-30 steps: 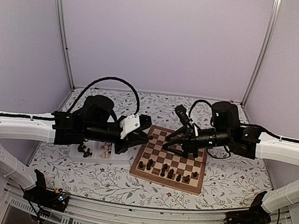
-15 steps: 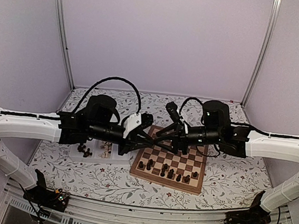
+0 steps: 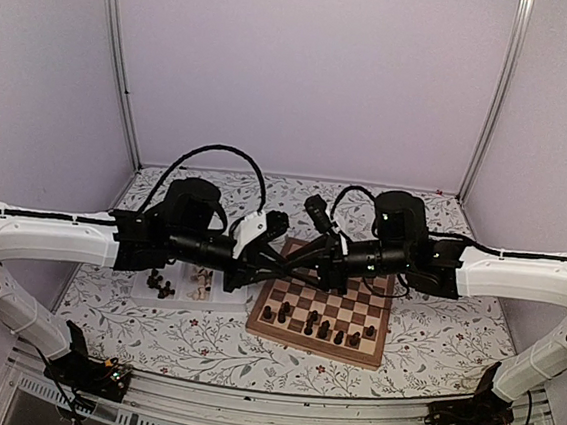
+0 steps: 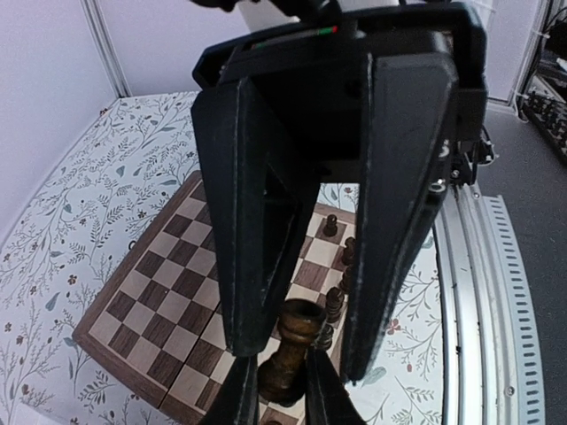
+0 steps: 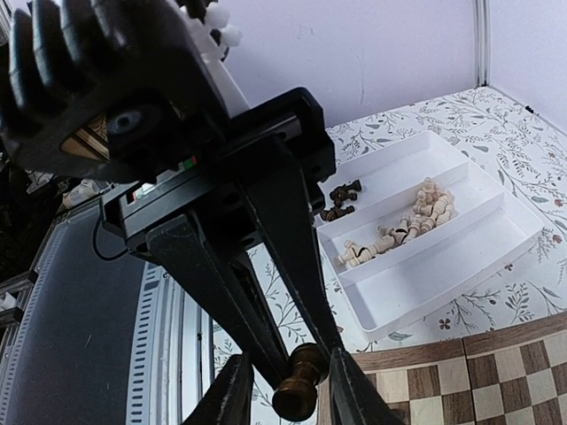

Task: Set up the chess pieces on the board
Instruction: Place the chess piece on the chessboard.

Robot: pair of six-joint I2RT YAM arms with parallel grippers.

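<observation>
Both grippers meet in mid-air over the left part of the board [image 3: 340, 303]. My left gripper [image 4: 279, 394] is shut on the lower part of a dark chess piece [image 4: 301, 323], which hangs above the board [image 4: 168, 283]. My right gripper [image 5: 292, 394] straddles the same piece [image 5: 301, 372] from the other side. One of its fingers lies against the piece's head and a small gap shows on the other side. Several dark chess pieces [image 3: 311, 321] stand along the board's near rows. In the top view the held piece is hidden between the fingers.
A white three-compartment tray [image 5: 443, 266] lies left of the board. It holds several pale pieces [image 5: 416, 217] in one compartment and a few dark pieces [image 5: 341, 199] in another. The tray [image 3: 180, 298] sits under my left arm. Flowered cloth covers the table.
My right arm has moved left to meet the left gripper, and its jaws have narrowed around the dark piece. The left gripper has kept its hold and shifted slightly right.
</observation>
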